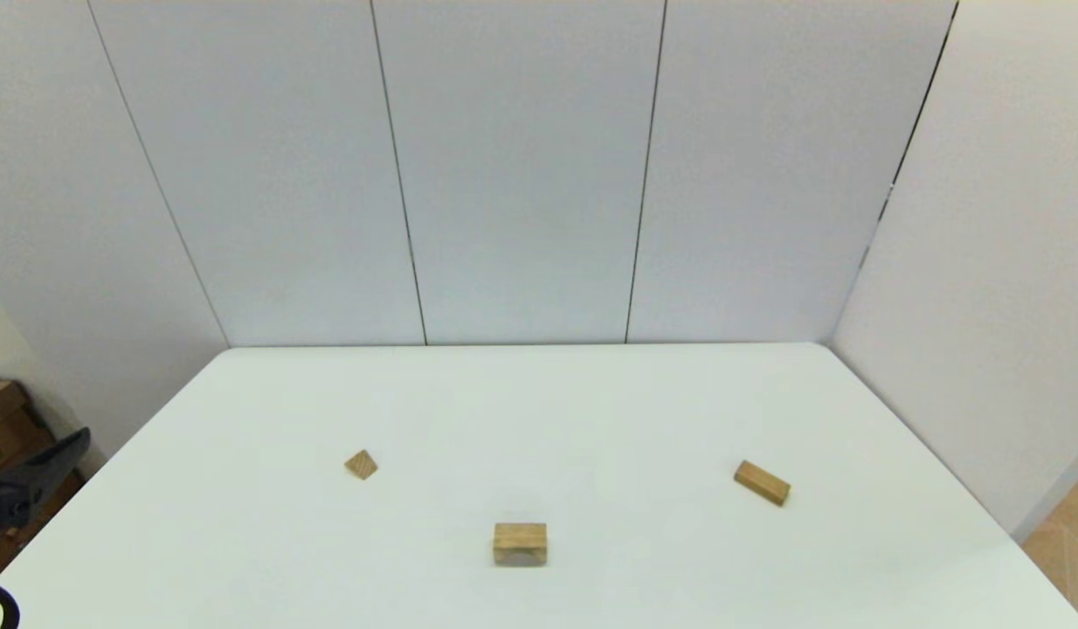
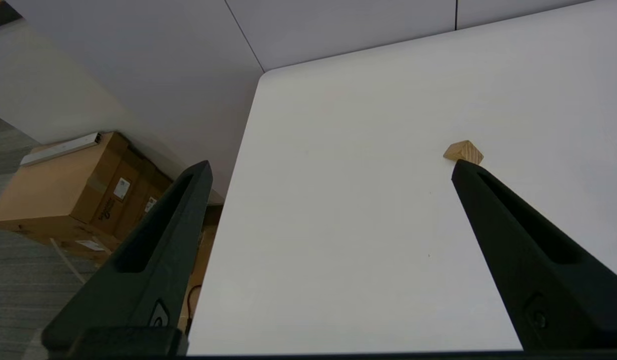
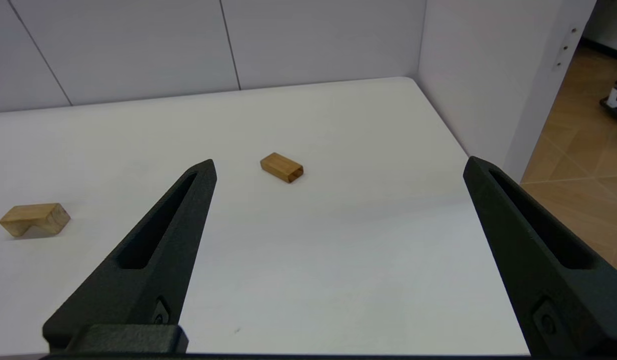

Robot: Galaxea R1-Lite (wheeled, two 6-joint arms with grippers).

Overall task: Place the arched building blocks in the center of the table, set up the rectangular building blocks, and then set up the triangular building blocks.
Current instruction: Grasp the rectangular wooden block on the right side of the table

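The arched block (image 1: 520, 542) (image 3: 34, 219) rests cut-out down near the front middle of the white table (image 1: 539, 411). Off to the right, the rectangular block (image 1: 762, 483) (image 3: 282, 167) lies flat and slightly angled. The triangular block (image 1: 361, 464) (image 2: 463, 151) lies on the left. My left gripper (image 2: 331, 167) hangs open and empty over the table's left front edge, short of the triangular block. My right gripper (image 3: 339, 164) is open and empty above the table's right front, with the rectangular block beyond its fingers. It does not show in the head view.
Grey wall panels (image 1: 521, 175) close off the table's back and right side. Cardboard boxes (image 2: 78, 185) stand on the floor past the table's left edge. Wooden floor (image 3: 578, 150) shows beyond the right wall. Part of the left arm (image 1: 32, 485) shows at the left edge.
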